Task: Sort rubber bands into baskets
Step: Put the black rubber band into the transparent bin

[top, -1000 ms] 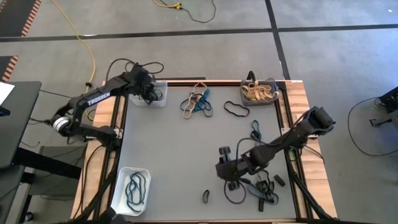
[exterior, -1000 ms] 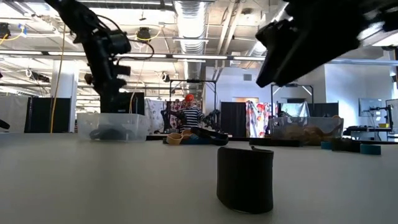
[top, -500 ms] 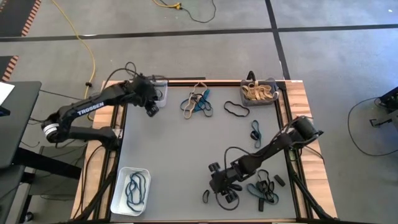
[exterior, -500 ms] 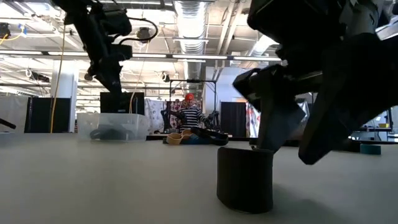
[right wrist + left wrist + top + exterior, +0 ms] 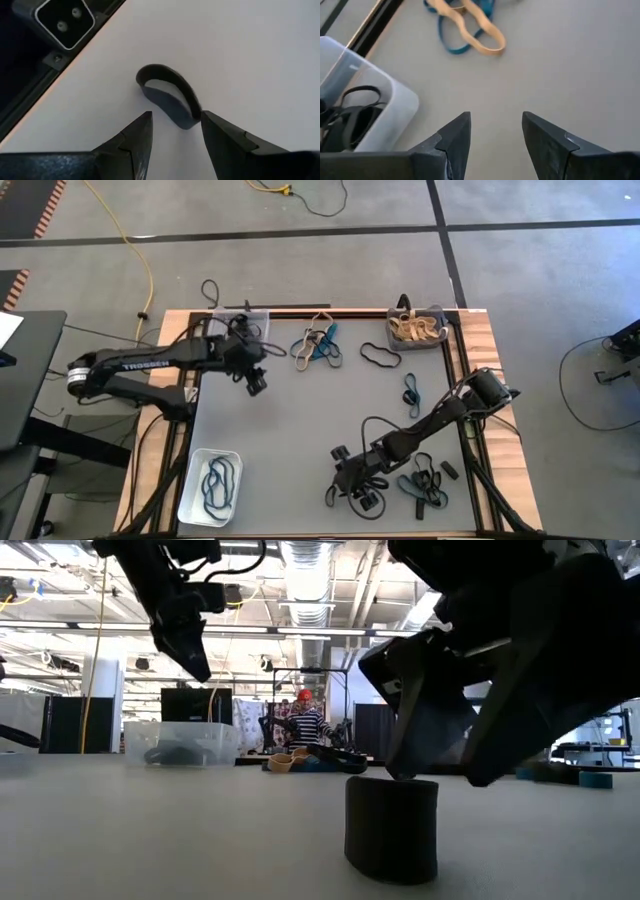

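Observation:
A wide black rubber band (image 5: 167, 102) stands on its edge on the grey table near the front edge (image 5: 331, 496) (image 5: 392, 830). My right gripper (image 5: 175, 125) (image 5: 340, 485) is open, low over it, with a finger on either side of the band's near end; I see no touch. My left gripper (image 5: 495, 130) (image 5: 257, 380) is open and empty, in the air just off the clear basket (image 5: 360, 100) (image 5: 180, 743), which holds black bands. The white basket (image 5: 196, 480) holds teal bands. The dark grey basket (image 5: 392, 335) holds tan bands.
A tangle of tan and teal bands (image 5: 318, 345) (image 5: 465, 25) lies at the far middle. A black band (image 5: 380, 357) and a teal band (image 5: 411, 390) lie right of centre. Several bands (image 5: 420, 485) lie at the near right. A small camera (image 5: 65, 17) sits at the table's near edge.
My left gripper has left the clear basket and come toward the table's near edge and a little right, out over the open table. My right gripper has gone toward the table's near left and down to the standing black band, which has stayed in place.

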`<action>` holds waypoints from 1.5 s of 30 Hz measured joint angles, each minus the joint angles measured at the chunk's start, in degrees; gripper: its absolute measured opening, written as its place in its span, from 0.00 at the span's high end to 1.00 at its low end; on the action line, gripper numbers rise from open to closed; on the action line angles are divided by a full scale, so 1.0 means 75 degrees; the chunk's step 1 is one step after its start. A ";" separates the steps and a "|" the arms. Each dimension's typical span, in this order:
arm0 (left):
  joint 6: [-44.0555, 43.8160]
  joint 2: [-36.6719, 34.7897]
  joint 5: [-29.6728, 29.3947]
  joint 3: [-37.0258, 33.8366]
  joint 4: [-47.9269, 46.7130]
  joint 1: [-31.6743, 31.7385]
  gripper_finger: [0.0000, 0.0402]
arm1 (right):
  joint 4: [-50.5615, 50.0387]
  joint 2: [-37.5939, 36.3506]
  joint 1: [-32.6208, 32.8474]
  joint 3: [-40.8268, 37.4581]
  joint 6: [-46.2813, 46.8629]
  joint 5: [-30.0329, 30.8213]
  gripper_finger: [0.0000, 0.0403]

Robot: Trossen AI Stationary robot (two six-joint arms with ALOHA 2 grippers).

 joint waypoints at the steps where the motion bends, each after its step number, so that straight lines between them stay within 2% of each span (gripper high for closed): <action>1: -0.0090 0.0000 -0.0078 0.0000 0.0003 -0.0158 0.58 | 0.0012 0.0000 -0.0018 0.0000 -0.0039 0.0073 0.51; 8: -0.0691 0.0000 -0.0516 0.0000 0.0113 -0.1145 0.58 | 0.0356 0.0143 -0.0102 -0.0002 -0.0165 0.0206 0.51; 15: -0.1302 0.0006 -0.0814 0.0003 0.0148 -0.1990 0.58 | 0.0668 0.0743 -0.0015 0.0247 -0.0081 0.0057 0.53; 18: -0.1498 0.0005 -0.0912 0.0006 0.0175 -0.2278 0.58 | 0.0614 0.0743 0.0127 0.0242 -0.0171 0.0203 0.62; 23: -0.1734 0.0006 -0.0925 0.0006 0.0259 -0.2557 0.58 | 0.0656 0.0628 0.0362 0.0248 -0.0650 0.0405 0.90; 24: -0.1756 0.0006 -0.0928 0.0006 0.0289 -0.2580 0.58 | 0.0605 0.0602 0.0401 0.0245 -0.0746 0.0407 0.93; 26: -0.1799 0.0006 -0.0935 0.0006 0.0298 -0.2664 0.58 | 0.0675 0.0590 0.0441 0.0246 -0.0814 0.0472 0.93; 30: -0.1850 0.0033 -0.0942 0.0006 0.0323 -0.2905 0.58 | 0.0610 0.0463 0.0418 0.0245 -0.0937 0.0876 0.92; 34: -0.1869 0.0316 -0.1114 0.0006 0.0640 -0.3332 0.58 | 0.0517 0.0188 0.0263 0.0245 -0.1335 0.1867 0.93; 42: -0.1216 0.1875 -0.1131 0.0006 0.2585 -0.4071 0.58 | 0.0417 -0.0510 -0.0650 0.0245 -0.1597 0.3287 0.92; 45: -0.1054 0.2395 -0.1430 0.0003 0.3239 -0.4213 0.58 | 0.0242 -0.0659 -0.1047 0.0245 -0.1702 0.3721 0.92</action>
